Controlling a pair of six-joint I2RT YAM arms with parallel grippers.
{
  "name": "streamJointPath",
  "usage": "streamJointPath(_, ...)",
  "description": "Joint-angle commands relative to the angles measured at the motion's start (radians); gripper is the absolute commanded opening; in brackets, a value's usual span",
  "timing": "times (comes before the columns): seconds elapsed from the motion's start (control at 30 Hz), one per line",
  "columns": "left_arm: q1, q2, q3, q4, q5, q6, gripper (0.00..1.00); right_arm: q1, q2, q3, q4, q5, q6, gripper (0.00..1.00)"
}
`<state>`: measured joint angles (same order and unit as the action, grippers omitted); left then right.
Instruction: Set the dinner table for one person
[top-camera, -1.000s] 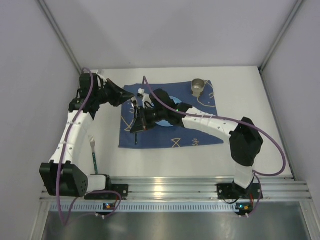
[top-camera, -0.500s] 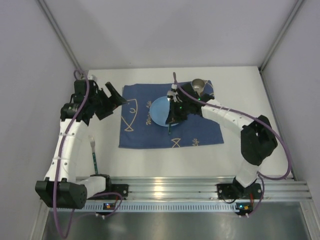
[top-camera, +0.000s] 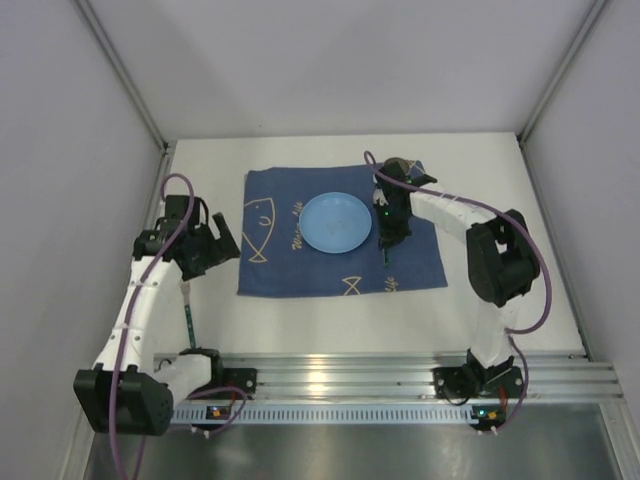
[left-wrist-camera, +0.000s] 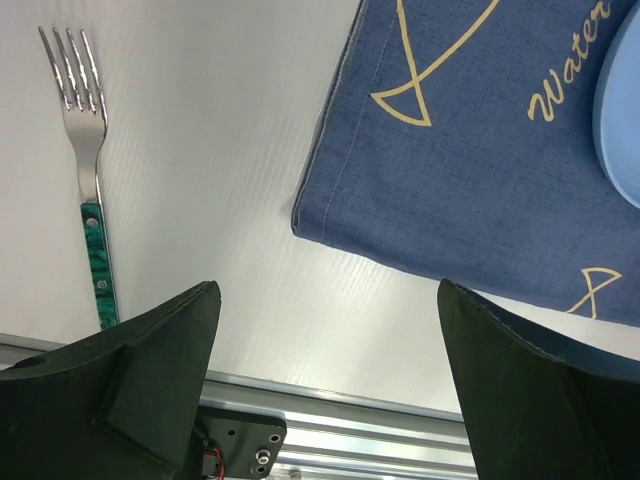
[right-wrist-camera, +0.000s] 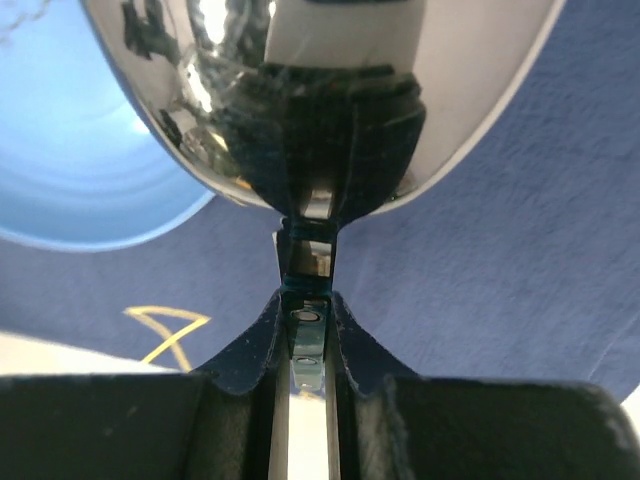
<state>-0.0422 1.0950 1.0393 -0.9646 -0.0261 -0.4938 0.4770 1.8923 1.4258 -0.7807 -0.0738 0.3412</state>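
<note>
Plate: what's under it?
The plate sits on the blue mat with fish drawings, which lies on the white table. The bit of mat right under the plate is covered, so any drawing there can't be seen.

Lighting is bright and diffuse from above: the white surface (top-camera: 500, 290) shows only faint, soft shadows under the arms (top-camera: 140, 290), with a glare patch on the metal rail (top-camera: 330, 375) at the near edge. The left wrist view is sharp on the fork (left-wrist-camera: 85, 130) and cloth (left-wrist-camera: 470, 170), while the fingers (left-wrist-camera: 130, 390) of the left hand (left-wrist-camera: 328, 295) read dark and featureless. In the right wrist view the spoon (right-wrist-camera: 320, 120) bowl shows mirror reflections and blown highlights; the plate (right-wrist-camera: 80, 170) behind it is blurred.
</note>
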Motion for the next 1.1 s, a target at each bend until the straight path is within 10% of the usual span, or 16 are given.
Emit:
streamJointPath(0.0,0.005,-0.047,-0.010,-0.002,-0.043,0.018,0.95,-0.052,0.034,0.085,-0.049,0.098,-0.062,0.00)
streamJointPath(0.23,0.034,0.017,-0.044,-0.058,-0.153,0.014,0.95,-0.084,0.114,0.174,-0.086,0.118,-0.116,0.12)
streamJointPath(0.47,0.134,0.156,-0.042,-0.069,-0.176,-0.003,0.95,-0.092,0.110,0.203,-0.117,0.154,-0.104,0.74)
streamJointPath(1.07,0.304,0.568,0.022,-0.065,-0.206,0.026,0.81,-0.081,-0.182,-0.076,-0.043,-0.087,-0.037,0.77)
